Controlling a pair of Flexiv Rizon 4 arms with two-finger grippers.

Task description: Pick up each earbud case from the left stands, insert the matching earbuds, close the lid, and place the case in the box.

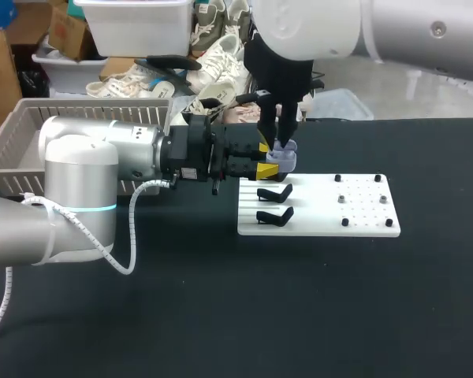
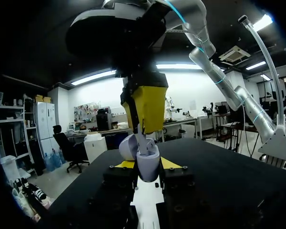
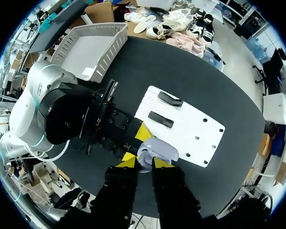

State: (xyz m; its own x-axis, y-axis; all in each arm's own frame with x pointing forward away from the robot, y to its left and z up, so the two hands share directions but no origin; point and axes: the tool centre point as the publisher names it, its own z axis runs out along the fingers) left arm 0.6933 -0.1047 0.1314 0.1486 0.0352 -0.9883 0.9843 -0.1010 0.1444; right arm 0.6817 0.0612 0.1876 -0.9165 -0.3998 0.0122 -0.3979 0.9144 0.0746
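Nearest us in the head view, our left arm lies along the tabletop's left, beside the basket; dark tabletop spreads before the white board. The left pincer grasps the lilac earbud case over the board's far-left corner. The left wrist view shows its lid open, with the right pincer directly above. The right wrist view, looking down, sets the case at the board's edge near two black stands; the right pincer's grip we cannot tell.
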